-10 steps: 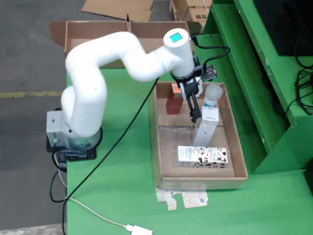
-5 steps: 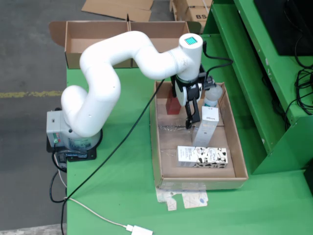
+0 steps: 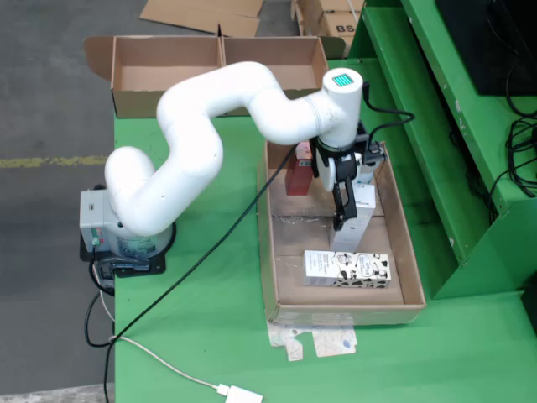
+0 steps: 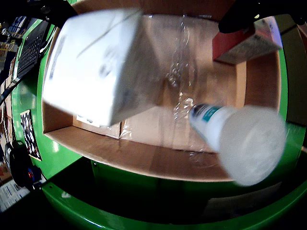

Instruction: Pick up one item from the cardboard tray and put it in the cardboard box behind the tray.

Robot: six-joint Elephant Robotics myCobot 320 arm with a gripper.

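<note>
gripper (image 3: 339,220) just left of white carton (image 3: 356,214) (overhead view) | grip state unclear, perhaps touching

Fixed view: a green table (image 3: 201,336) fills most of the frame. Left of it lies a grey concrete floor (image 3: 50,101) with a worn yellow line (image 3: 50,161) running across it. Flattened cardboard sheets (image 3: 201,15) lie on the floor at the top edge. A green stepped shelf structure (image 3: 445,126) rises along the table's right side; black cables (image 3: 522,155) hang at its far right. A white cable with plug (image 3: 239,395) trails over the table's near edge. Paper scraps (image 3: 315,342) lie on the table. Lighting is even, without strong shadows
</note>
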